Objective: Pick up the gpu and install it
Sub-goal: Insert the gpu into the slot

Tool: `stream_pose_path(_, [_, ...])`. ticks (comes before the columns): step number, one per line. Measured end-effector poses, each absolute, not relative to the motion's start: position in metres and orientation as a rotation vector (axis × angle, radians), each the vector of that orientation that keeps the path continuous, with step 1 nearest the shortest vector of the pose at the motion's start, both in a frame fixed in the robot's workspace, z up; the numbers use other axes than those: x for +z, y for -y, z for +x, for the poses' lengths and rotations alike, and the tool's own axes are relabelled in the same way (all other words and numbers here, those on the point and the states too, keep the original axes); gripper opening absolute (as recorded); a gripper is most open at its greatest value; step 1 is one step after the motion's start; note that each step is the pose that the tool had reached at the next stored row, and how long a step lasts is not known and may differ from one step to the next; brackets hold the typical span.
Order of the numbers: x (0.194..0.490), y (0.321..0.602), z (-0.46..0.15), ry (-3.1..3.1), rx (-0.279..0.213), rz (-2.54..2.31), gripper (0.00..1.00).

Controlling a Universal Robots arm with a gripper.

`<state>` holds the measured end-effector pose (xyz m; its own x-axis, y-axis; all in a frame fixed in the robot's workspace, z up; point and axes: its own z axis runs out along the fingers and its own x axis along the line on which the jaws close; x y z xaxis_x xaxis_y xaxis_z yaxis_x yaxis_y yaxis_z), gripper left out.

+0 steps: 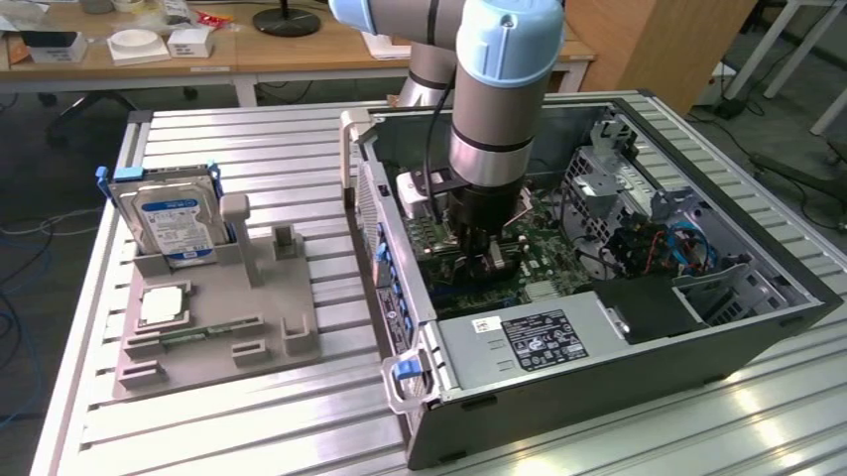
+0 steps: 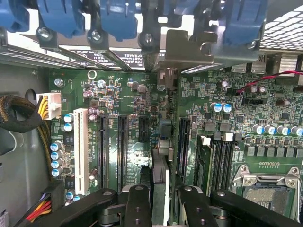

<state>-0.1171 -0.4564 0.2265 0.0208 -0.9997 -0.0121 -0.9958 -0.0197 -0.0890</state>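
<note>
Wrist view: gpu held edge-on over the motherboard slots

Wrist view looks straight down the gripper (image 2: pixel 160 208) into the open computer case. The two black fingers (image 2: pixel 137 203) stand narrow and clamp the gpu (image 2: pixel 161 175) between them. The card is seen on edge, a thin dark strip with its pale metal end bracket (image 2: pixel 187 49) reaching toward the case's rear wall. Held by its long upper edge this way, the card's lower contact edge stays free to meet a slot.

Landmark: the motherboard (image 2: pixel 132 99). The gpu runs parallel to the black expansion slots (image 2: pixel 122 146), sitting in the gap between them and the next slot toward the memory sticks (image 2: pixel 204 163). Whether its edge already touches the board, I cannot tell. The bracket appears lined up with the rear openings under the blue retention clips (image 2: pixel 113 16), which is likely why the card is carried in this orientation.

Exterior view: the arm (image 1: pixel 497 109) stands vertical inside the computer case (image 1: pixel 741 327), the gripper low over the motherboard. On the table (image 1: pixel 265 416), beside the case, the grey parts tray (image 1: pixel 285 342) holds the hard drive (image 1: pixel 173 218) upright.
</note>
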Motion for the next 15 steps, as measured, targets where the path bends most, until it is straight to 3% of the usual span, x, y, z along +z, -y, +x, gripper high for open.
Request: stream_pose_path(15, [0.2265,0.4575,-0.1170,-2.131,-0.081,-2.204,0.27])
